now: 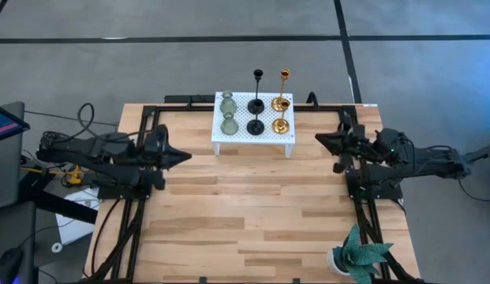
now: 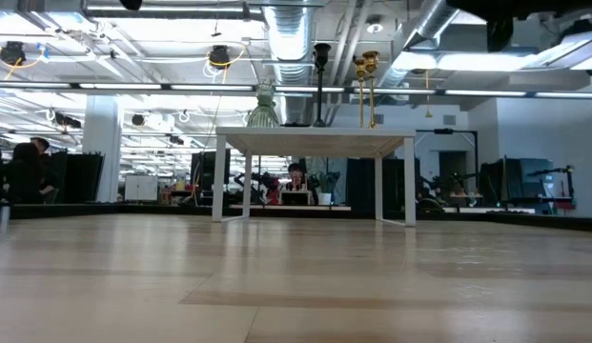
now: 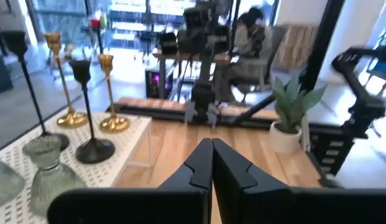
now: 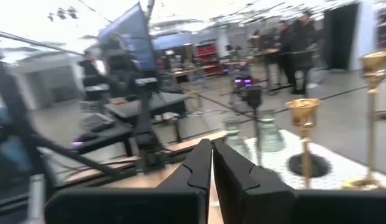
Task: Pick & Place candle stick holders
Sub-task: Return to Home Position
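Observation:
Six candle stick holders stand by their bases on a small white perforated stand (image 1: 246, 134) at the table's far middle: two pale green glass ones (image 1: 227, 115), two black ones (image 1: 256, 104) and two gold ones (image 1: 282, 102). They also show in the left wrist view (image 3: 87, 118) and the right wrist view (image 4: 304, 134). My left gripper (image 1: 186, 156) is shut and empty, left of the stand. My right gripper (image 1: 319, 139) is shut and empty, right of the stand.
A green leafy plant in a white pot (image 1: 357, 257) stands at the table's near right corner. The bare wooden table (image 1: 252, 213) lies between the arms and toward the near edge. People sit and stand in the room beyond the table (image 3: 248, 37).

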